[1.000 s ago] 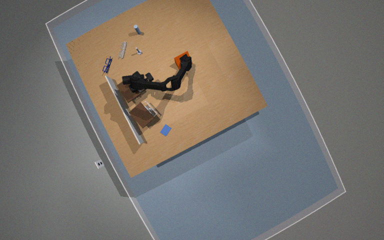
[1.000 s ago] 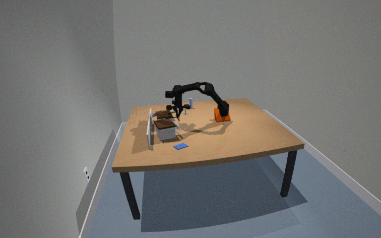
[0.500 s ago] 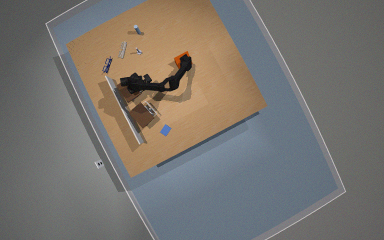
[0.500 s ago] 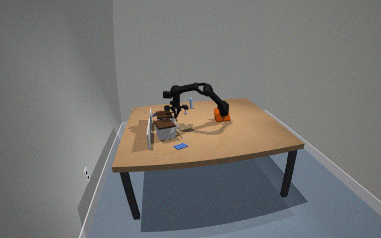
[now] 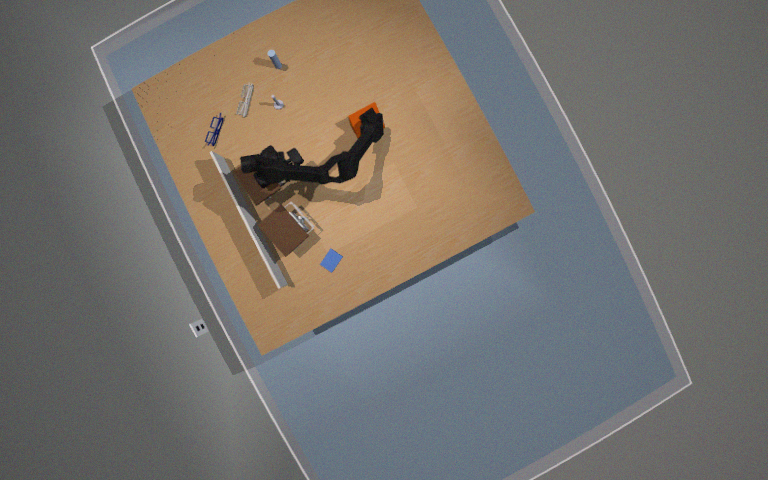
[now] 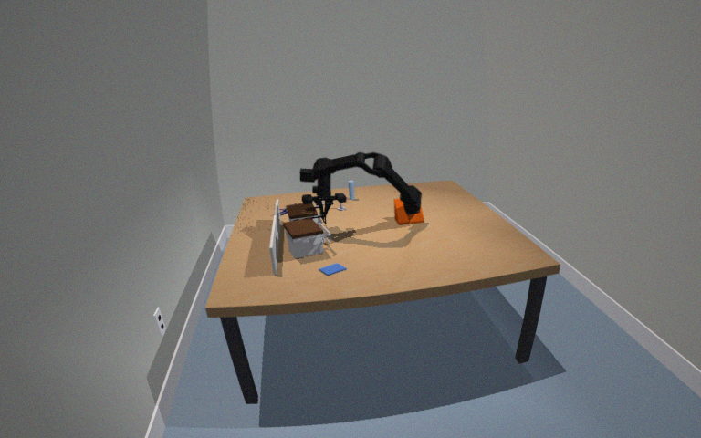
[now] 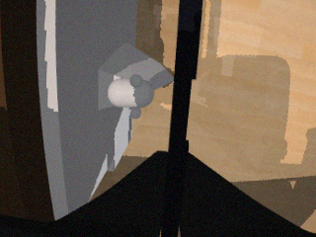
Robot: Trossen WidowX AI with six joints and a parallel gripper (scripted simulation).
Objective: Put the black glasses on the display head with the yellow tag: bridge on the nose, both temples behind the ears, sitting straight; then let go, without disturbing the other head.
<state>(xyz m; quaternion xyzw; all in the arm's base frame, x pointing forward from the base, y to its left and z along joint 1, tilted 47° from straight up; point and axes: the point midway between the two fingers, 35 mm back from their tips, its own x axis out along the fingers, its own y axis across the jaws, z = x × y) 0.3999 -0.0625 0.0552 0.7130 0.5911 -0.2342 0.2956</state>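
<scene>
My gripper (image 6: 324,219) (image 7: 172,163) is shut on the black glasses (image 7: 185,74), whose front runs as a dark bar through the wrist view. It is above the front side of the farther display head (image 5: 257,195) (image 6: 300,208) (image 7: 86,99). In the wrist view the two small nose pads appear on either side of the head's pale nose (image 7: 118,93); whether they touch it cannot be told. Whether the temples are behind the ears is hidden. The other head (image 5: 281,230) (image 6: 305,246) stands nearer the exterior camera. No yellow tag is visible.
An upright panel (image 5: 243,213) (image 6: 273,247) stands close behind both heads. Light-coloured frames are at the other head's face. Blue glasses, pale glasses (image 5: 245,100), a small white stand (image 5: 277,104) and a light-blue cylinder (image 5: 274,60) (image 6: 351,190) are farther off. A blue card (image 5: 331,260) (image 6: 332,268) lies nearby.
</scene>
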